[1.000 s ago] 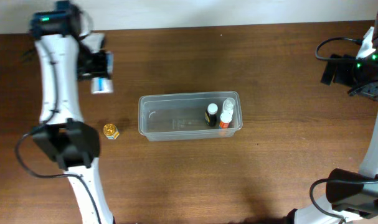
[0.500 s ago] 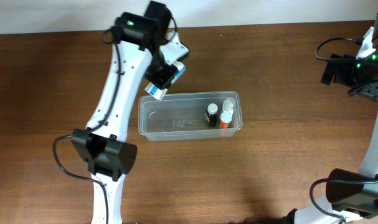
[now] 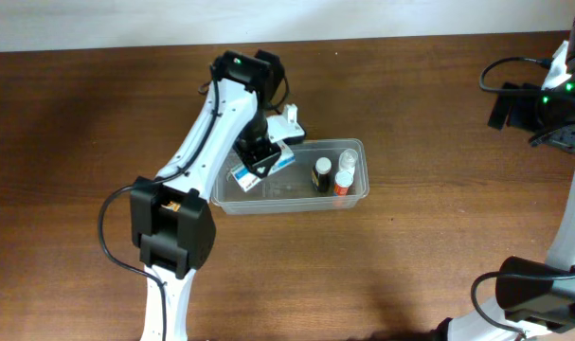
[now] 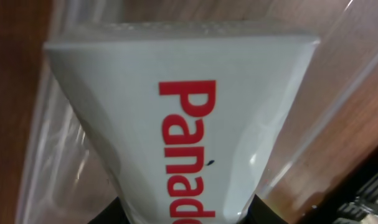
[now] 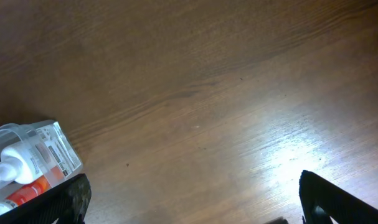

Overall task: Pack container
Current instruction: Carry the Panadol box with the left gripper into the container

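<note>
The container [image 3: 292, 194] sits mid-counter [image 3: 439, 256], with small bottles [image 3: 322, 173] standing in its right end. The left claw [image 3: 261, 159] hangs over its left end, apparently clamped on a white box [image 4: 176, 143] with red lettering, though its fingers are mostly hidden. The right claw [image 5: 195, 214] is spread wide and holds nothing.

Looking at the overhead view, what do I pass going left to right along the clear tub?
Along the tub: white box → black bottle with a white cap → orange-and-white bottle.
</note>
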Controlling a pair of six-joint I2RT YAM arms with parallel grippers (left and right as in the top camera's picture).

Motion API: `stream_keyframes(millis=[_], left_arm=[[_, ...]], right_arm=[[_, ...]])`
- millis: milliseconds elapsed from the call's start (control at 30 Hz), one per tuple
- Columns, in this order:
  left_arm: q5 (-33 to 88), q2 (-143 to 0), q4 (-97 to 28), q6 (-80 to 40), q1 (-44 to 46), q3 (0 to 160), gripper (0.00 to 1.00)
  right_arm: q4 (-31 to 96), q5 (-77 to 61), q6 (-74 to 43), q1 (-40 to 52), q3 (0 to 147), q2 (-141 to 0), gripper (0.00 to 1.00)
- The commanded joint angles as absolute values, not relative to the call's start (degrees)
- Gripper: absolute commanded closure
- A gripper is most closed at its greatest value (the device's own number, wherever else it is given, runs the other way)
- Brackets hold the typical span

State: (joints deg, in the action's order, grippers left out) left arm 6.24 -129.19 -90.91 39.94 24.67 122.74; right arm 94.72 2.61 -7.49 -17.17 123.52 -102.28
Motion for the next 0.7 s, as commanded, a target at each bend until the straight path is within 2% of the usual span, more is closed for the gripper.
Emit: stream_keyframes(millis=[0, 367, 533, 567, 600, 633, 667], left_arm=[[8.19, -127.74, -89.25, 45.91, 26.11, 120.01, 0.63], [4.73, -127.74, -78.41, 49.82, 27.53, 110.93, 0.62], [4.47, -127.74, -76.34, 49.82, 27.53, 110.17, 0.42], [4.47, -127.74, -76.09, 49.80, 27.53, 110.17, 0.33], [4.49, -127.74, -75.99, 49.80, 27.53, 110.17, 0.18], [4.49, -127.74, -75.85, 49.80, 27.53, 110.17, 0.13], [4.49, -127.74, -75.83, 49.80, 27.53, 110.17, 0.02]], right_arm=[[94.72, 3.49, -7.29, -17.37, 123.42, -102.39, 0.02], [94.72, 3.49, -7.29, -17.37, 123.42, -102.39, 0.02], [94.72, 3.49, -7.29, -17.37, 123.42, -102.39, 0.02], [94.72, 3.49, -7.29, -17.37, 123.42, -102.39, 0.02], [94.72, 3.49, -7.31, -17.37, 123.42, -102.39, 0.02], [94.72, 3.49, -7.29, -17.37, 123.42, -102.39, 0.02], [94.72, 3.49, -7.31, -17.37, 123.42, -102.39, 0.02]])
